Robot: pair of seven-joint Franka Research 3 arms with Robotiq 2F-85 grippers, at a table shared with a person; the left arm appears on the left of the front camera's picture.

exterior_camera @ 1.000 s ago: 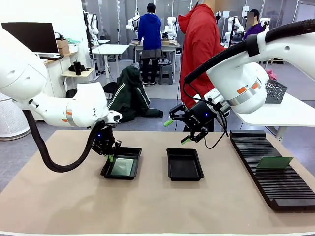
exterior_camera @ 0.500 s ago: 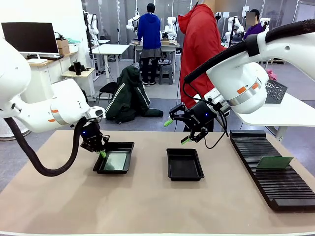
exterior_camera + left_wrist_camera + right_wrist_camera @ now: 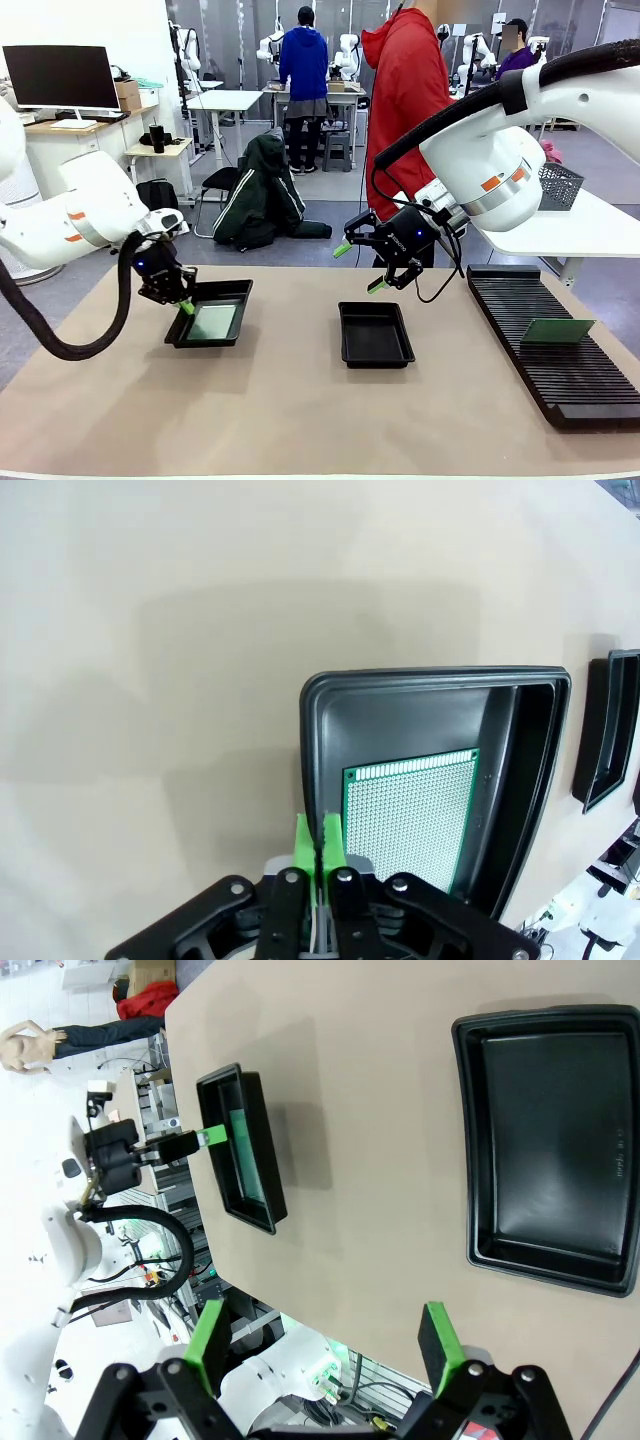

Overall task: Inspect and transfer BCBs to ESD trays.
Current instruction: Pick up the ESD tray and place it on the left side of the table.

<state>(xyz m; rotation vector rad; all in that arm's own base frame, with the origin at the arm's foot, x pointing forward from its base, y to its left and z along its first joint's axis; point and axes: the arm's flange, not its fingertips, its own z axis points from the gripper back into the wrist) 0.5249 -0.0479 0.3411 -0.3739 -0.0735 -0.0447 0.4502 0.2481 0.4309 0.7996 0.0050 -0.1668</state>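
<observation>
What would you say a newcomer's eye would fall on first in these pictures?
First, the left hand clamped on the rim of the left tray, which holds a green board. At centre the right hand hangs open above the table near the empty tray, and another board sits on the slotted rack at right.

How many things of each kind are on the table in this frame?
Black trays: 2 (one on the left, one in the middle)
Green circuit boards: 2 (one in the left tray, one on the rack)
Black slotted rack: 1
Total: 5
</observation>
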